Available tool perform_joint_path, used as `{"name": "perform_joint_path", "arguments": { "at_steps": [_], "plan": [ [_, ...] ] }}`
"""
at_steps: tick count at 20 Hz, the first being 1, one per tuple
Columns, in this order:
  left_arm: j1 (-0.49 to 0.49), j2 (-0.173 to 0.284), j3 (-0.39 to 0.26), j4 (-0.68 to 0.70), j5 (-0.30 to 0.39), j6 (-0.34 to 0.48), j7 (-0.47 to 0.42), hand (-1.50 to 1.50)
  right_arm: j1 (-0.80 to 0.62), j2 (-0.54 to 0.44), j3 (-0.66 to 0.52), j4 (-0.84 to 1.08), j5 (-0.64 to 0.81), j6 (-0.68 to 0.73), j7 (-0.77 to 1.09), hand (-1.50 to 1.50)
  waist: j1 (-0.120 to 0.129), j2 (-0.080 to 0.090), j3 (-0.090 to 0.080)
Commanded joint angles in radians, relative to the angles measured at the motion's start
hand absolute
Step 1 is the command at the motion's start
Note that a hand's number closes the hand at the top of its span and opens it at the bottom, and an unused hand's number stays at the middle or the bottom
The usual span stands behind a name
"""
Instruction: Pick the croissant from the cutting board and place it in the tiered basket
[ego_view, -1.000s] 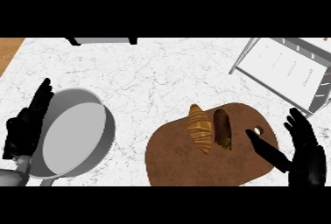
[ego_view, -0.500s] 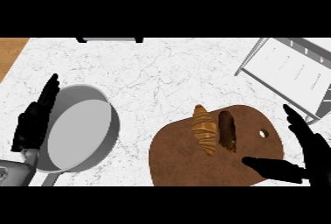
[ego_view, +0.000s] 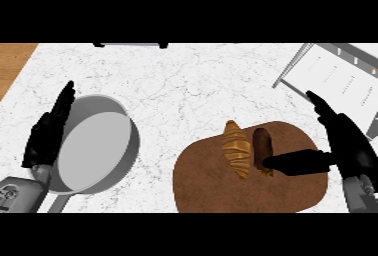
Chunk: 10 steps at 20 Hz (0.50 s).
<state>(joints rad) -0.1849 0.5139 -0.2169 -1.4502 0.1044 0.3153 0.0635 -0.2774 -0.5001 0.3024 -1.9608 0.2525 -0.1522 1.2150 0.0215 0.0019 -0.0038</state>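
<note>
White marble counter; wood strip at far left. Croissant lies on brown cutting board, dark piece just beside it. Right hand open over board's right side, thumb toward croissant, not touching. Left hand open, resting beside grey pan. Tiered basket at upper right.

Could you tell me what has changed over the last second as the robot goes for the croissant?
The right hand has moved in over the cutting board; its thumb now reaches toward the croissant, fingers straight, nothing gripped yet. The view has also shifted slightly. The croissant, the board, the pan and the resting left hand keep their places.
</note>
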Motion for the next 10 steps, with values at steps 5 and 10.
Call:
{"name": "perform_joint_path", "arguments": {
  "at_steps": [5,10],
  "plan": [
    [-0.006,-0.017,0.016,0.029,-0.001,-0.009,-0.004,0.0,-0.145,0.078,0.037,0.173,-0.042,0.088,0.272,-1.5,-0.006,0.0,-0.001],
    [-0.013,-0.031,0.012,0.053,-0.018,-0.018,-0.011,0.0,-0.16,0.115,0.069,0.233,-0.028,0.098,0.272,-1.5,-0.02,-0.002,0.001]
  ]
}}
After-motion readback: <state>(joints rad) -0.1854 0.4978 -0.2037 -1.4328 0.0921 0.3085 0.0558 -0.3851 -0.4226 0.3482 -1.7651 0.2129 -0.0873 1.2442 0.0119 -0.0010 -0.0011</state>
